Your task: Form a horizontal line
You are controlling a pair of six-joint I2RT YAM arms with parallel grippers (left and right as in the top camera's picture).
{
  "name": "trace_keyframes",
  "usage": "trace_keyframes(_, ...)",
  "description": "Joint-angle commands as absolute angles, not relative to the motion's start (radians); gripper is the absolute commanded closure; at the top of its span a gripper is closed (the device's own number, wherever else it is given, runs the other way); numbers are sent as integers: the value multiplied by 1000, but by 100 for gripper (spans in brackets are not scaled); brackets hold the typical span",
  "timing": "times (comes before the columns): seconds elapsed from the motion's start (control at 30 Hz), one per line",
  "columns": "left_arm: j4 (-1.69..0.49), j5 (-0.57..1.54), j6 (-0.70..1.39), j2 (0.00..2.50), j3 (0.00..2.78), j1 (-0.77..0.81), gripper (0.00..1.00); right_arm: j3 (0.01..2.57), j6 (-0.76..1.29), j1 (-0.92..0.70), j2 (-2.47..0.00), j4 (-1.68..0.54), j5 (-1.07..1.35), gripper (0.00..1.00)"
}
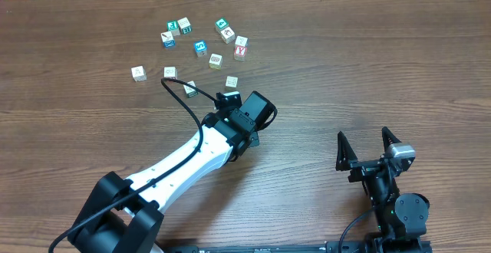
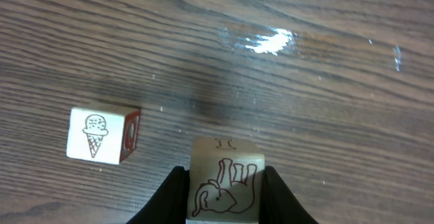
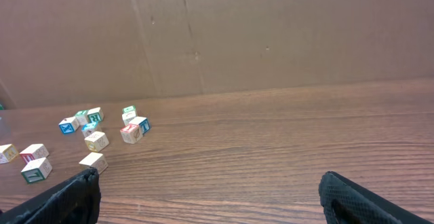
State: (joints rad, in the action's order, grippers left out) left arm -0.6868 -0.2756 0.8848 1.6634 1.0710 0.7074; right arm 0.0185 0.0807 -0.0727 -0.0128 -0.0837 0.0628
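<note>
Many cubes (image 1: pixel 215 60) lie scattered in the overhead's upper middle, none touching in a line yet, so no long axis shows. The left gripper (image 2: pixel 224 200) pinches an elephant cube (image 2: pixel 225 163) near an ice-cream cube (image 2: pixel 95 134). The right gripper (image 1: pixel 363 136), lower right, is spread.

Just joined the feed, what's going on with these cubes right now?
The left gripper is shut on an animal-picture cube. An ice-cream cube lies a little to one side, not touching it. The other cubes lie scattered beyond the left arm, and no row of touching cubes shows yet. The right gripper sits open, well away from the cubes and holding nothing.
</note>
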Motion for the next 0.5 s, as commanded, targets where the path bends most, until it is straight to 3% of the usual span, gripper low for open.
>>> trace_keyframes(0.0, -678, -325, 918, 1695, 1061, 714, 96, 8, 77, -72, -3, -81, 54, 0)
trace_keyframes(0.47, -659, -325, 857, 1772, 1061, 714, 96, 8, 77, -72, -3, -81, 54, 0)
